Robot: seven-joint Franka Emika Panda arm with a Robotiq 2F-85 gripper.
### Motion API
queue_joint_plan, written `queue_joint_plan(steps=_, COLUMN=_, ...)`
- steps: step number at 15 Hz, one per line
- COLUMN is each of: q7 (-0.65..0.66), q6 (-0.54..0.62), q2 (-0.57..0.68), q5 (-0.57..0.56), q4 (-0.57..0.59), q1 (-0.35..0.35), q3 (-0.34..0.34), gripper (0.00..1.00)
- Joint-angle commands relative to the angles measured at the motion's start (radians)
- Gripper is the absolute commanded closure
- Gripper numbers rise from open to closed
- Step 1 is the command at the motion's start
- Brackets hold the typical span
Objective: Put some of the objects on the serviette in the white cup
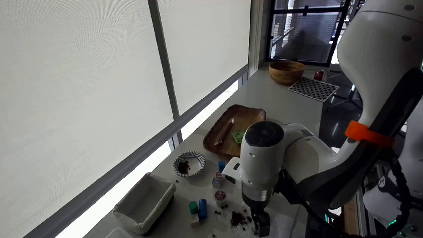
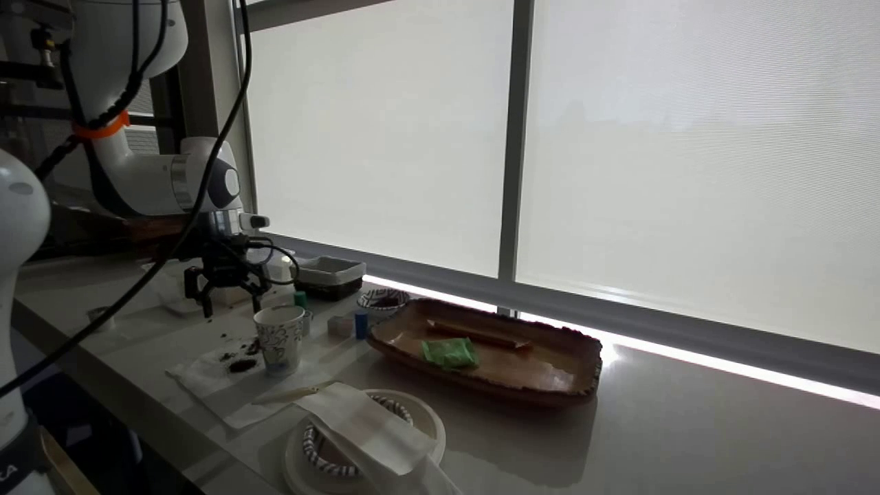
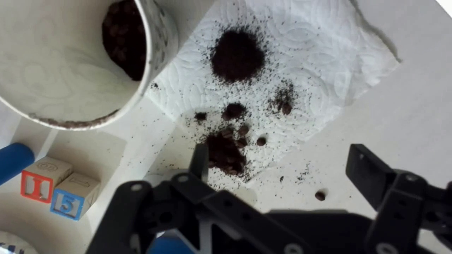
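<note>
Dark beans and grounds lie in loose heaps on the white serviette (image 3: 310,53); the larger heap of grounds (image 3: 238,56) is near its middle, a mixed heap of beans (image 3: 226,151) at its edge. One bean (image 3: 320,195) rests on bare table. The white cup (image 2: 278,337), printed with a leafy pattern, stands upright at the serviette; the wrist view shows dark beans (image 3: 123,42) inside it. An exterior view has it hidden behind the arm. My gripper (image 3: 283,162) hangs above the table beside the cup, open, nothing between its fingers; it also shows in an exterior view (image 2: 232,307).
Letter blocks (image 3: 53,187) and a blue cylinder (image 3: 14,162) stand close to the cup. Around it are a wooden tray (image 2: 550,378), a patterned bowl (image 1: 198,165) and a lined bin (image 1: 130,201). A plate (image 2: 434,430) bears a bowl and a paper packet.
</note>
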Motion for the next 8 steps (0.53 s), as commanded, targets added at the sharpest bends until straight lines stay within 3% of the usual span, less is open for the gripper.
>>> queue_joint_plan(steps=1, q7=-0.011, q6=0.009, q2=0.100, q5=-0.065, q4=0.064, q1=0.025, q3=-0.037, gripper=0.00)
queue_joint_plan(steps=8, q7=-0.058, q6=0.072, q2=0.225, q5=-0.185, q4=0.157, q1=0.063, q3=-0.096, gripper=0.00)
